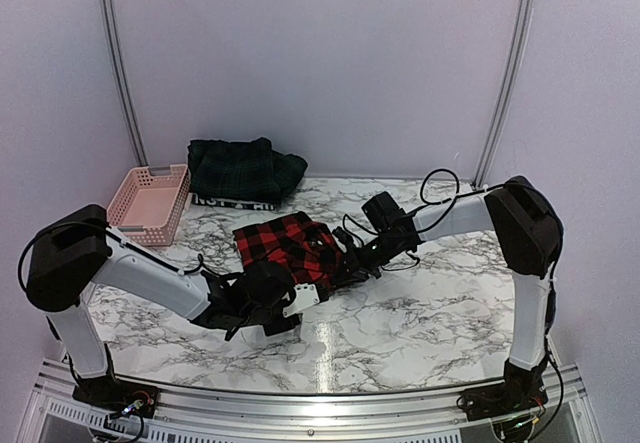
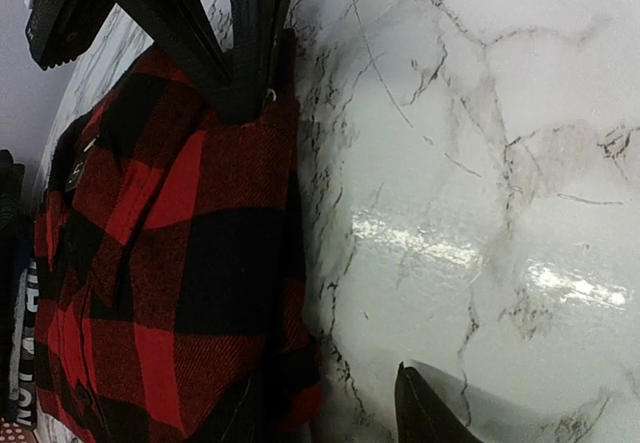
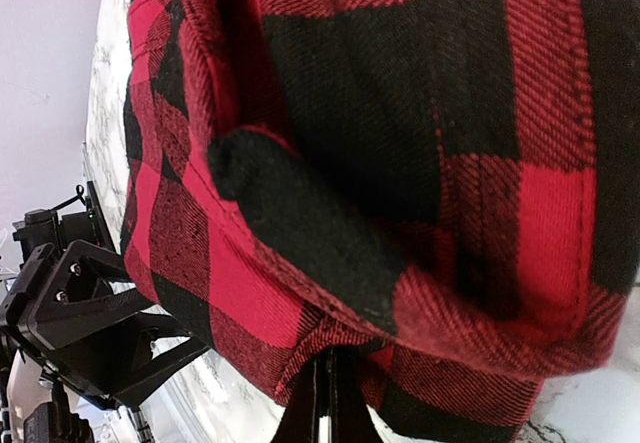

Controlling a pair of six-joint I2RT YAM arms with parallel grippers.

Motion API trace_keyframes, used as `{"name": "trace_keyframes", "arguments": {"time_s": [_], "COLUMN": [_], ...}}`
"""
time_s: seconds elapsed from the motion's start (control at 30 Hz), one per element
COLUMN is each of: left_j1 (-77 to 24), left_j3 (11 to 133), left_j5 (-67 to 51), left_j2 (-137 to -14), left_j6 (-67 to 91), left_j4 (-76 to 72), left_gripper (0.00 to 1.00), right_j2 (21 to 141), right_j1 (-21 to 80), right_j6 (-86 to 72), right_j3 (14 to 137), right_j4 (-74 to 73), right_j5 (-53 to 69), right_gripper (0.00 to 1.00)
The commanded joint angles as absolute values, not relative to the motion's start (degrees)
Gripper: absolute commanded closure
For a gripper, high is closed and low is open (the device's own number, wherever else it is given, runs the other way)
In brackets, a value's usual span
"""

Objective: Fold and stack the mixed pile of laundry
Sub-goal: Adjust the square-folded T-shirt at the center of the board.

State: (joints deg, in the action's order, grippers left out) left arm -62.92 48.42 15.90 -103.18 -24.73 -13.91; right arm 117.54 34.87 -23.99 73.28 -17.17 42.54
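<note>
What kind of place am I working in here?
Probably a lab test booth, not a home: plain backdrop with metal rails, marble-look table, aluminium mounting frame.

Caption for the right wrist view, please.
Right gripper shut on an edge of the red-and-black checked shirt, against the marble table.

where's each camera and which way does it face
Top external: above and behind the bases, looking down across the marble table; both arms show, left gripper and right gripper at the red-and-black checked shirt.
Left wrist: low over the table, looking along the shirt's edge; both own fingers show at the bottom.
Right wrist: close against the shirt, its shut gripper pinching the hem.
Shared: all see the shirt; each wrist view shows the other gripper.
</note>
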Motion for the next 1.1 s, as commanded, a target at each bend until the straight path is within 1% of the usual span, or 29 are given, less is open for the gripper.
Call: {"name": "trace_keyframes", "arguments": {"time_s": [0.0, 0.1, 0.17, 0.37, 0.4, 0.53, 0.87, 0.9, 1.0, 1.07], "left_j1": [-63.02, -63.01, -63.02, -63.02, -63.02, -63.02, -63.02, -63.02, -63.02, -63.09], "left_j3": [50.84, 51.21, 51.53, 51.21, 51.12, 50.07, 46.6, 46.51, 47.28, 47.63], "left_j5": [19.66, 20.5, 21.53, 24.57, 25.04, 24.85, 21.6, 21.35, 20.02, 19.16], "left_j2": [-104.82, -104.83, -105.29, -105.7, -105.52, -104.2, -99.71, -99.75, -100.9, -101.53], "left_j6": [-26.35, -26.91, -27.31, -29.7, -29.97, -31.18, -31.1, -30.88, -30.38, -30.0], "left_j4": [-16.0, -16.25, -16.28, -15.6, -15.31, -14.5, -12.65, -12.17, -9.99, -9.66], "left_gripper": [0.54, 0.58, 0.64, 0.91, 0.94, 0.99, 0.99, 0.96, 0.93, 0.84], "right_j2": [117.82, 117.7, 117.69, 117.44, 117.39, 117.08, 116.29, 116.28, 116.19, 116.4], "right_j1": [35.4, 35.39, 35.36, 35.17, 35.11, 34.58, 32.54, 32.34, 32.05, 32.13], "right_j6": [-23.66, -23.72, -23.93, -24.07, -24.08, -24.19, -25.25, -25.45, -25.77, -25.89], "right_j3": [74.88, 74.62, 74.4, 74.31, 74.35, 74.38, 72.94, 72.94, 72.95, 73.24], "right_j4": [-17.65, -17.55, -17.43, -17.4, -17.47, -17.58, -16.63, -16.43, -16.07, -15.7], "right_j5": [43.18, 43.15, 43.11, 42.81, 42.74, 42.27, 40.61, 40.6, 41.16, 42.75], "right_gripper": [1.0, 1.0, 1.0, 1.0, 1.0, 1.0, 1.0, 1.0, 1.0, 1.0]}}
